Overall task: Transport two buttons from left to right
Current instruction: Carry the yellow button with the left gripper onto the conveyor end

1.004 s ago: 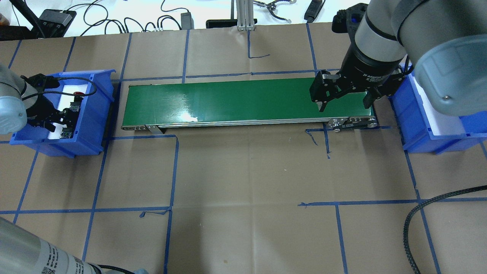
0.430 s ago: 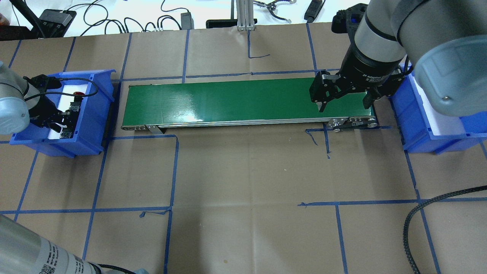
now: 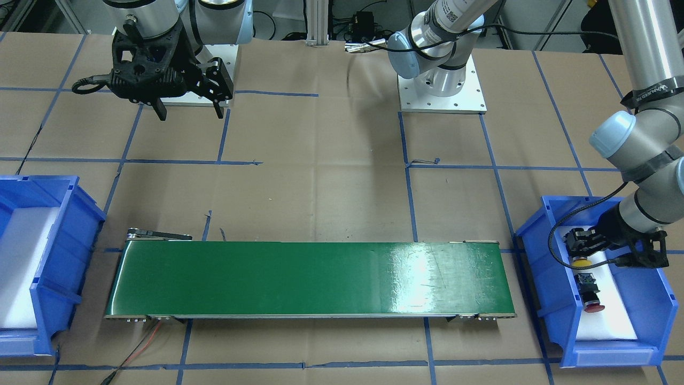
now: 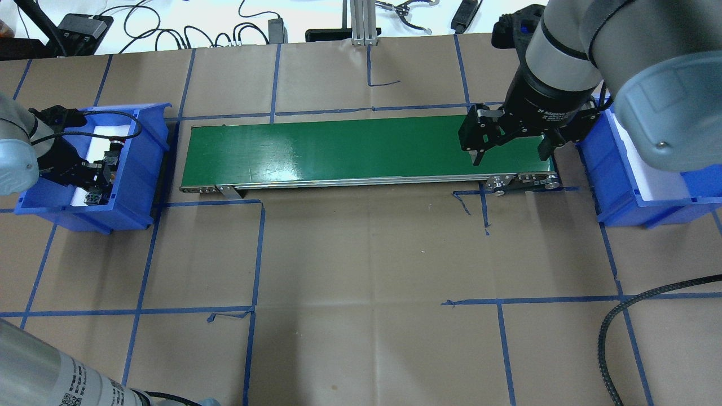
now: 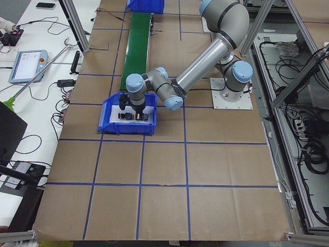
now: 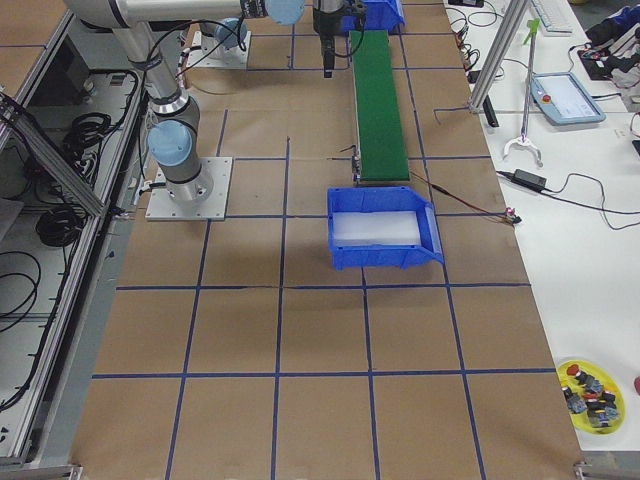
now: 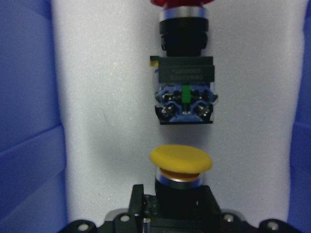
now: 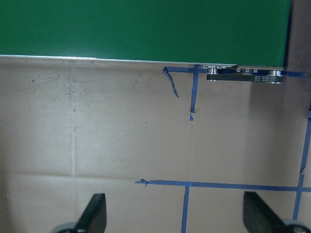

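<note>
Blue bin (image 3: 541, 291) — inside, the left claw (image 7: 177, 194) pinched the yellow button (image 7: 181, 160) by its body; right claw (image 4: 510, 158) gaped wide, empty. Button lay lengthwise, cap toward the red button (image 7: 184, 73).

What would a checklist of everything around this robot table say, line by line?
Surface: brown paper-covered table with blue tape lines; long green conveyor belt between two bins.
Job's things: yellow-capped push-button and red-capped push-button lie on white foam in the left blue plastic bin; the right blue plastic bin shows only foam.
Clutter: nothing seen.
Grippers: left gripper down in the left bin, fingers either side of the yellow button's black body, grip unclear; right gripper open, empty, raised near the belt's right end.
Cables: black cable off the left wrist; black braided cable hanging above the table; red wire by the belt.
Surroundings: white bench with a grey-blue tablet; yellow dish of small parts.
</note>
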Controlling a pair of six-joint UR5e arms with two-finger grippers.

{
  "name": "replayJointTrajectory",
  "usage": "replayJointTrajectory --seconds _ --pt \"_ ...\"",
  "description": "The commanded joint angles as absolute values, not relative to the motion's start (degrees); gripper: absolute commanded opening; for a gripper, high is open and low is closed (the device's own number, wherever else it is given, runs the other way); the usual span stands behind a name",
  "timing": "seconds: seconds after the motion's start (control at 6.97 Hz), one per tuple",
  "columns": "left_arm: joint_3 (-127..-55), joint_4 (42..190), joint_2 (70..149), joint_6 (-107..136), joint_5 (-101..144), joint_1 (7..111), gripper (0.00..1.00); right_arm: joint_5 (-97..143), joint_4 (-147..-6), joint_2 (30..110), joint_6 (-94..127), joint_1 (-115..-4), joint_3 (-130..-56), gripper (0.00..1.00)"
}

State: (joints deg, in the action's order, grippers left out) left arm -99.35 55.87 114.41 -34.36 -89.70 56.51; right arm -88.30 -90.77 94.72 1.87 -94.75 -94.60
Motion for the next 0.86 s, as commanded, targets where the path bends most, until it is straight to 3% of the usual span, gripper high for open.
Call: replayJointTrajectory --seconds 0.0,0.29,0.72 --pt "-94.3 64.6 111.0 -34.4 -89.9 56.5 0.10 -88.3 -90.8 94.7 1.8 -94.7 -94.5 1.00" --pt "-85.9 76.8 109.0 -34.2 -90.1 56.9 0.10 -88.3 -90.7 94.7 1.8 -94.7 -94.6 1.00" --pt "-84.7 77.3 109.1 -30.9 -89.7 60.8 0.09 -88.3 -90.8 94.7 1.8 -94.7 -94.6 1.00"
